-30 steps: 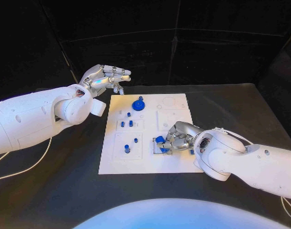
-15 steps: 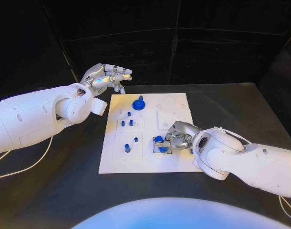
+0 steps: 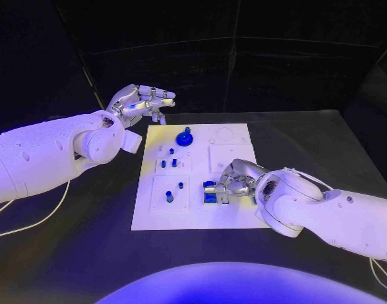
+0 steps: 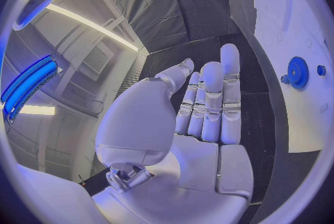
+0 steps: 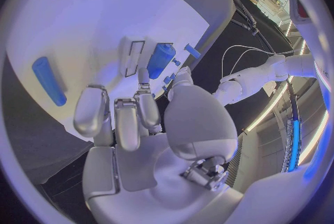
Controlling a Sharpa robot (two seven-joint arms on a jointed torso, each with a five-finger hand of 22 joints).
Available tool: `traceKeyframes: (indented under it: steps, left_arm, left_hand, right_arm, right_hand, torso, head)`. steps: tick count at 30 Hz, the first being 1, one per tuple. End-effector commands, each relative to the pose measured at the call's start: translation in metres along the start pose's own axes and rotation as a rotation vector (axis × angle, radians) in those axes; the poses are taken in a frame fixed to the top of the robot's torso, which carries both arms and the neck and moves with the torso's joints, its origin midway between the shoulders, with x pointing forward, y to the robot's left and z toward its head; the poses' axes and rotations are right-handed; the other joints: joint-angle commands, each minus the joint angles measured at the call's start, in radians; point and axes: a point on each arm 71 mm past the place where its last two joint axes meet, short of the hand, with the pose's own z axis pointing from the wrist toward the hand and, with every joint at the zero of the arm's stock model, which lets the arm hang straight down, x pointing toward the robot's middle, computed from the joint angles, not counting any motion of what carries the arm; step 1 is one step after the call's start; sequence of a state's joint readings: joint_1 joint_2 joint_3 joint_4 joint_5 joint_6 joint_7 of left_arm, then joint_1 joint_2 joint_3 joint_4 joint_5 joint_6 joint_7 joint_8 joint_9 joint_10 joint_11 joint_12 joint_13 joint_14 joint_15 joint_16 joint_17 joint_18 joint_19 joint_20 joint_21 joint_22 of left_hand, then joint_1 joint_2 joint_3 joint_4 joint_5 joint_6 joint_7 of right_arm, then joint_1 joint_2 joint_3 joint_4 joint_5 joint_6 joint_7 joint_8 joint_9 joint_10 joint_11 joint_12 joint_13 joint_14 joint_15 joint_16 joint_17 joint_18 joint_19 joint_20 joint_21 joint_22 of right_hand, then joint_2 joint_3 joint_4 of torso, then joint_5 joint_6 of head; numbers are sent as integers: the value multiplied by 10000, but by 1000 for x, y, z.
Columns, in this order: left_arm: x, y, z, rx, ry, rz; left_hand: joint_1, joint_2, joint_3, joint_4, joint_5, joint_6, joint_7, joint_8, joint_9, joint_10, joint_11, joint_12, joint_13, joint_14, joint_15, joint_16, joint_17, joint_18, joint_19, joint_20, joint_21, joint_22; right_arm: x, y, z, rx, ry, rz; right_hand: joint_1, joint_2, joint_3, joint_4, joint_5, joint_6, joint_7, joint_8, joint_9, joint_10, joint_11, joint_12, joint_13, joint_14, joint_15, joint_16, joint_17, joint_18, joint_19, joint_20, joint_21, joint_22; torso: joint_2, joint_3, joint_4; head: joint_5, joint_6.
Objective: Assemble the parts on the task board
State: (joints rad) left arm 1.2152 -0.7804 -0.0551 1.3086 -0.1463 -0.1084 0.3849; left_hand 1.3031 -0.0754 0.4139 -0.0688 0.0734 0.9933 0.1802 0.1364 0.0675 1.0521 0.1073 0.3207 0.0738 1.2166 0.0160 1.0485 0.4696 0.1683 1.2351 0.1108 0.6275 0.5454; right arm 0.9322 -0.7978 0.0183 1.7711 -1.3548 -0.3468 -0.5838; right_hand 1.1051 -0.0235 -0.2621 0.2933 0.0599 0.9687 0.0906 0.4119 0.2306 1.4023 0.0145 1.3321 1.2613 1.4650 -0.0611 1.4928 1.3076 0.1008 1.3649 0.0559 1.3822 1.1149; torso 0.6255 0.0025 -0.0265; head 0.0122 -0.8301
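The task board [image 3: 193, 174] lay in the middle of the head view on the black bench [image 3: 312, 145], and the right hand [image 3: 232, 179] was down over its lower right part, a fingertip over a blue part [image 3: 211, 187] that sat at a small square recess there. In the right wrist view the same blue part [image 5: 160, 59] stood just beyond the fingertips [image 5: 142, 93], at the edge of a rectangular slot; whether the fingers actually pinched it or merely touched it could not be told, since the palm and thumb covered the contact. The step in hand looked like seating that piece into its recess, and doing it well would probably mean keeping it square to the slot, pressing straight down with little side force, and not letting go until it sat level. The left hand [image 3: 141, 102] was raised at the upper left of the head view, beyond the board's far corner, fingers loosely bent and holding nothing; the left wrist view showed its palm [image 4: 202, 140] bare with fingers extended. A blue gear [image 3: 185, 138] rested near the board's top edge and several small blue pegs [image 3: 168, 164] stood in the left column. The recess floor under the right hand was hidden.
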Motion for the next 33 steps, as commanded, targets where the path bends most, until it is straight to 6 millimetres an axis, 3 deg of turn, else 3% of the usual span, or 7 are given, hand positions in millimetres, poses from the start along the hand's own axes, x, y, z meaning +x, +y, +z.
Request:
traceKeyframes:
  steps: [1,4,6,13,22,30,33]
  left_arm:
    - [1,-1,0,41,117,-81]
    - [1,-1,0,38,115,-80]
    - [1,-1,0,37,111,-79]
    - [1,-1,0,44,104,-76]
    - [0,-1,0,51,80,-67]
    - [3,-1,2,66,140,-89]
    - [3,-1,2,65,141,-89]
  left_hand:
    - [-36,97,-10,-11,12,-19,21,25,-2,-34,-5,21,-8,-57,29,52,-9,141,-44,50,-52,-16]
    - [-36,97,-10,-11,12,-19,21,25,-2,-34,-5,21,-8,-57,29,52,-9,141,-44,50,-52,-16]
    - [-33,99,-8,-12,13,-20,21,25,-2,-36,-5,22,-8,-60,29,51,-14,142,-44,50,-52,-17]
    - [-33,98,-8,-13,13,-21,22,25,-3,-38,-4,23,-8,-61,28,51,-18,142,-43,50,-53,-17]
    - [-33,98,-8,-13,13,-21,22,25,-3,-38,-4,23,-8,-61,28,51,-18,142,-43,50,-53,-17]
    - [-33,98,-8,-13,13,-21,22,25,-3,-38,-4,23,-8,-61,28,51,-18,142,-43,50,-53,-17]
    - [-33,98,-8,-13,13,-21,22,25,-3,-38,-4,23,-8,-61,28,51,-18,142,-43,50,-53,-17]
  right_arm:
    - [-2,4,-1,-267,-223,167]
    - [-2,5,-2,-369,-203,164]
    - [-2,6,-2,-471,-186,112]
    - [-1,8,-5,-679,-116,-135]
    - [-5,4,-9,-797,-295,-270]
    - [-2,8,-7,-871,-157,-339]
    - [-2,7,-6,-814,-95,-390]
  right_hand:
    - [-9,-143,134,6,-31,-81,-10,-51,21,-73,-22,-52,18,673,49,-38,614,-132,-68,-26,-28,-14]
    - [178,-110,329,-32,59,-85,-4,-56,55,-58,-20,-30,64,676,55,-37,627,-133,-65,-18,-25,-1]
    - [552,-70,465,-131,415,-78,-10,-56,92,-52,-19,-24,89,679,54,-36,637,-130,-71,-18,-30,-8]
    - [1865,8,672,-807,1046,-3,-34,17,227,-18,-47,8,173,685,30,-32,670,-139,-52,-37,-16,45]
    - [2166,79,623,-1052,1299,13,-35,36,290,20,-52,44,243,698,26,-10,731,-153,-20,-42,12,116]
    - [2268,162,621,-1138,1286,66,-45,62,320,31,-60,47,256,701,22,-5,749,-156,-12,-44,21,138]
    - [2309,178,616,-1177,1274,84,-51,70,330,35,-65,47,260,702,19,-2,757,-154,-15,-46,18,133]
  torso:
    - [-1,7,-5]
    - [0,8,-6]
    - [-5,10,-14]
    - [-5,12,-10]
    - [-12,13,-36]
    - [10,9,42]
    - [8,1,21]
  head:
    - [1,-7]
    - [-6,-2]
    - [-18,6]
    - [-33,-1]
    - [-69,23]
    - [-106,66]
    - [-65,53]
